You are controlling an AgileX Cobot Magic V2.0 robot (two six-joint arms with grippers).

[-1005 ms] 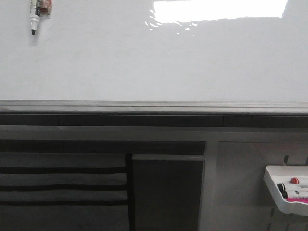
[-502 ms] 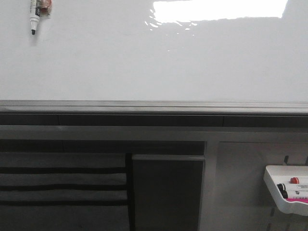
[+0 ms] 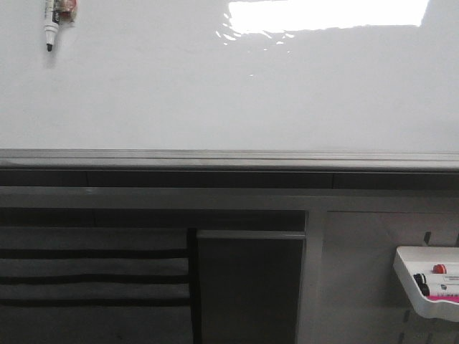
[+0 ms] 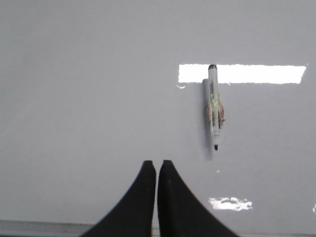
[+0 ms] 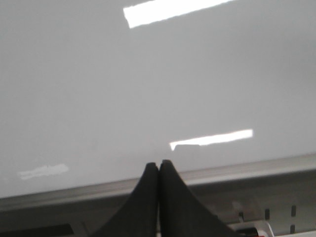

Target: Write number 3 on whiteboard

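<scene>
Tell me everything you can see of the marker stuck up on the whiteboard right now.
The slim white marker pen with a black tip hangs upright on the large glossy white whiteboard, at its upper left in the front view, tip down and uncapped. A reddish-orange clip or holder sits beside its barrel, apparently fixing it to the board. Dark print runs along the barrel, too small to read. Nothing grips it: the left fingers are shut and clear of it.

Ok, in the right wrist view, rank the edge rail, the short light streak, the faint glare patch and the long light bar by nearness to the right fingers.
1. Edge rail and short light streak, both right by the tips of the right fingers: too close to call.
2. Faint glare patch, off to one side, low on the whiteboard.
3. Long light bar, far up the board.
</scene>
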